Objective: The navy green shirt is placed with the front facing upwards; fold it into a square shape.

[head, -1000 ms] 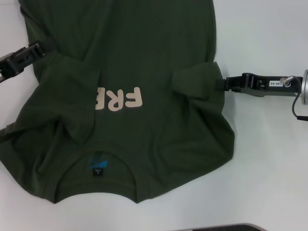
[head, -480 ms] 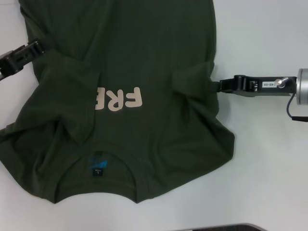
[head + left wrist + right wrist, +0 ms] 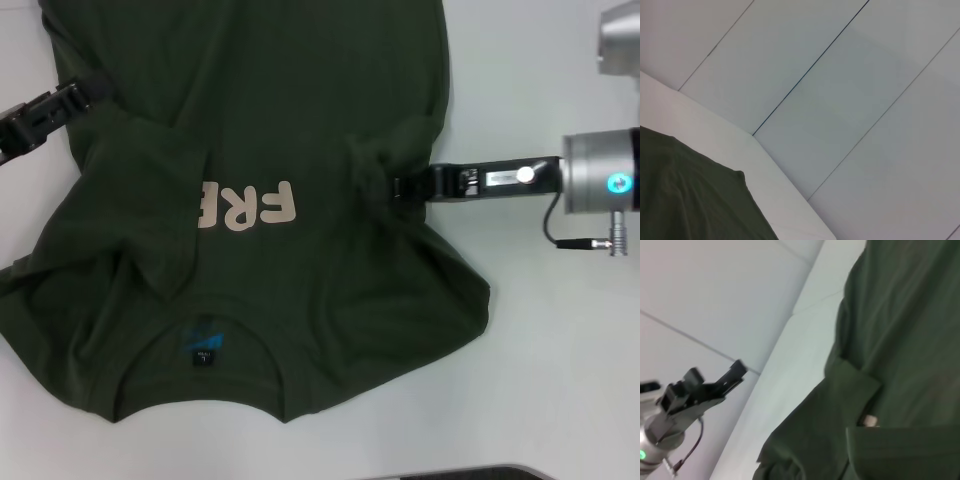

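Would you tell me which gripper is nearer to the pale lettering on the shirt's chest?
Right. The right gripper sits over the navy green shirt just beside the lettering; the left gripper is at the shirt's far left edge.

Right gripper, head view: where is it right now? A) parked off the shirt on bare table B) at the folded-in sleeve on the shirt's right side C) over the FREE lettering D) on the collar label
B: the right gripper sits at the bunched sleeve fold of the navy green shirt, beside the lettering and far from the collar.
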{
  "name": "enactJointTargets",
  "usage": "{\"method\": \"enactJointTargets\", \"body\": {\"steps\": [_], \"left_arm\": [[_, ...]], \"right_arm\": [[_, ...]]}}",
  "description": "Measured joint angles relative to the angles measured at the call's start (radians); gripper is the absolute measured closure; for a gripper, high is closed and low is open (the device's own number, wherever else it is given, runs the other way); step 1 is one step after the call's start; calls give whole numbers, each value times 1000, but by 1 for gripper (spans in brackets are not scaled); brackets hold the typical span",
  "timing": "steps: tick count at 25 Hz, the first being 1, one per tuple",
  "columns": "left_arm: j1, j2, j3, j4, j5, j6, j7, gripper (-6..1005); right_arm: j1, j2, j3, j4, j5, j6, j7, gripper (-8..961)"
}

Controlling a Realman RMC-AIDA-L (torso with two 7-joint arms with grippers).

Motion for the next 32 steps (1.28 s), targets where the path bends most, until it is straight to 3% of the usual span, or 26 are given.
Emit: {"method": "enactJointTargets", "body": {"steps": [8, 16, 27, 32], "left_arm": [[7, -1, 1, 0, 0, 5, 0, 175], [9, -3, 0, 0, 0, 9, -5, 176], [11, -3, -2, 0, 1, 11, -7, 176], [16, -4, -3, 0, -3, 20, -3, 176]], "right_arm": [[41, 8, -67, 40, 1, 30, 6, 934], [27, 3, -61, 34, 18, 30, 0, 737], [-31, -6, -51, 29, 152, -43, -125, 270], [-65, -19, -40, 29, 175, -83, -158, 126]]}}
